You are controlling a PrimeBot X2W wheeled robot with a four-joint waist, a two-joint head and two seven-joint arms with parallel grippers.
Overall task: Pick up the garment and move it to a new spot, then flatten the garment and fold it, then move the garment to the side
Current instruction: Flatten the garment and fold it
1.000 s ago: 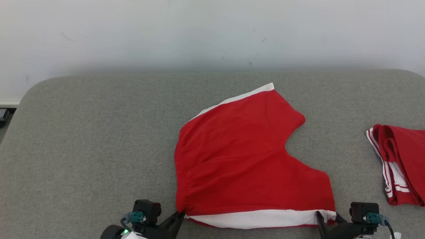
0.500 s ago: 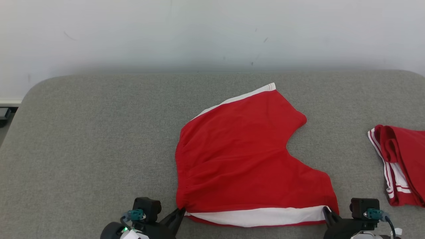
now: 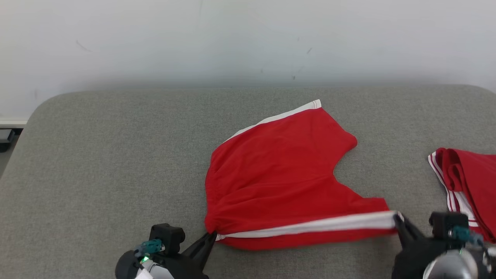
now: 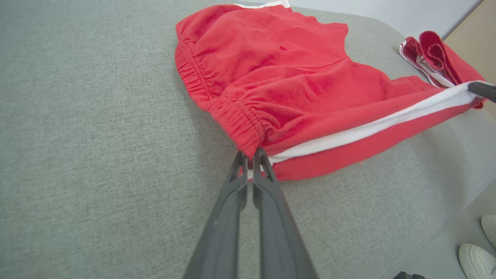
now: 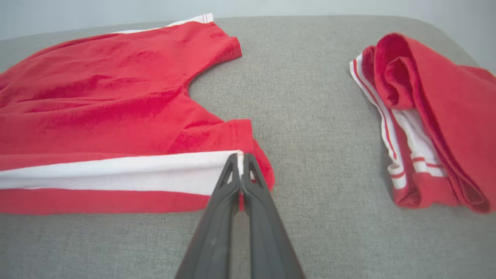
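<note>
The garment [image 3: 279,174] is a pair of red shorts with a white side stripe, spread on the grey padded table [image 3: 108,155]. My left gripper [image 3: 211,235] is shut on its near waistband corner, seen close up in the left wrist view [image 4: 250,153]. My right gripper [image 3: 396,217] is shut on the near leg-hem corner at the end of the white stripe [image 5: 240,157]. The near edge of the shorts [image 4: 310,112] is lifted off the table and stretched taut between the two grippers; the far half still lies flat.
A second red garment [image 3: 467,186] with white stripes lies bunched at the table's right edge [image 5: 422,116]. A white wall [image 3: 248,38] stands behind the table. White shoes [image 4: 478,255] show on the floor in the left wrist view.
My right gripper shut on the hem corner and rose, lifting the near edge; the white stripe is now pulled taut and narrow. The left gripper kept its hold at the waistband corner.
</note>
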